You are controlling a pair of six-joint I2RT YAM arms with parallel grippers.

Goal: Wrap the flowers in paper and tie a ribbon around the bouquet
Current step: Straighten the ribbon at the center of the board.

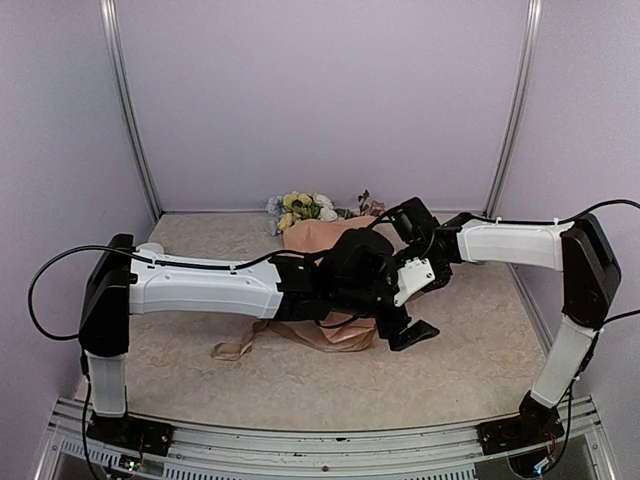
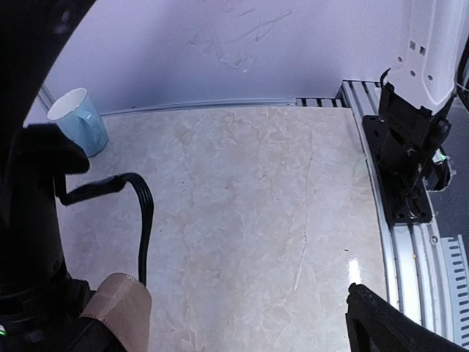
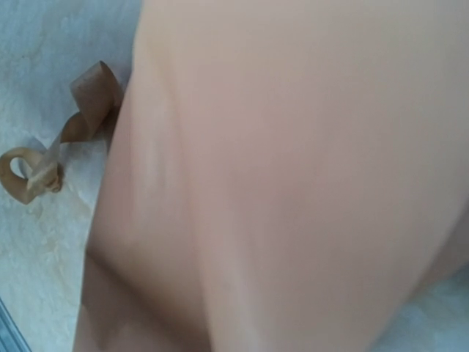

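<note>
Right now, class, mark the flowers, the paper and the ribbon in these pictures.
flowers point(image 1: 293, 202), top external view, on the yellow bloom at the far end.
paper point(image 3: 278, 176), right wrist view, on the broad peach face.
ribbon point(image 3: 91, 92), right wrist view, on the upper curl left of the paper.

- bouquet point(image 1: 316, 238) lies around mid-table point(image 1: 180, 385), running front to back
- flowers point(image 1: 300, 207) end is nearly at the back edge, and the paper point(image 1: 345, 336) tail points toward the front edge
- ribbon point(image 1: 232, 349) is on the table just left of that tail
- left arm point(image 1: 205, 285) and right arm point(image 1: 510, 243) meet over the bouquet's middle
</note>
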